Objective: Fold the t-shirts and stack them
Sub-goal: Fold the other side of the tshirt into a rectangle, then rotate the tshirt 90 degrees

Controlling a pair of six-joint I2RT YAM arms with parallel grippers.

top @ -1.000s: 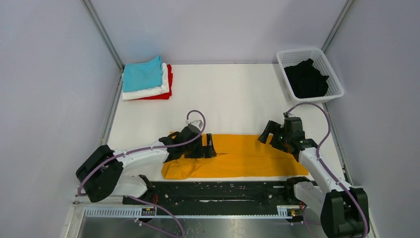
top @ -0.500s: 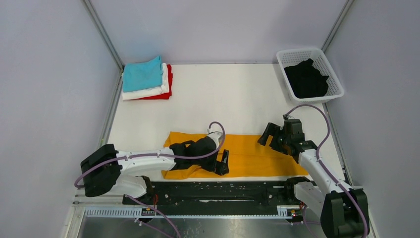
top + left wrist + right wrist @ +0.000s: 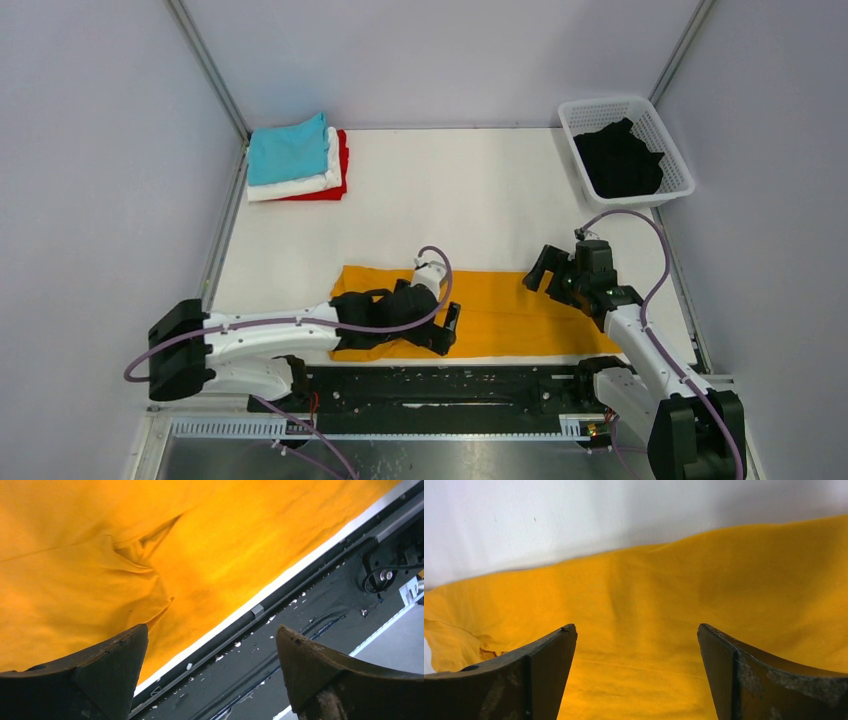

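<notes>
White tabletop (image 3: pixel 480 190) between pale grey walls is your working place. At its far left corner sits a folded stack of teal, white and red t-shirts (image 3: pixel 296 160).

Nearer to you, the left gripper (image 3: pixel 446 327) hangs low over the mustard-orange soft cloth t-shirt (image 3: pixel 520 310), with jaws spread wide and holding nothing. This shirt lies flat as a long band, and its long axis runs left to right along the near table edge. The left gripper is above the near hem, about the middle of the band. The right gripper (image 3: pixel 547 274) is close to the far hem toward the right end, also wide and empty. So each arm is nearer to its own half, and I judge that the next fold turns on this.

At the far right, a white plastic lattice basket (image 3: pixel 606 103) holds the crumpled black t-shirt (image 3: pixel 620 160).

The left wrist view shows you a puckered crease beside the near hem, which the top view does not resolve. The right wrist view shows smooth cloth up to the far hem.
</notes>
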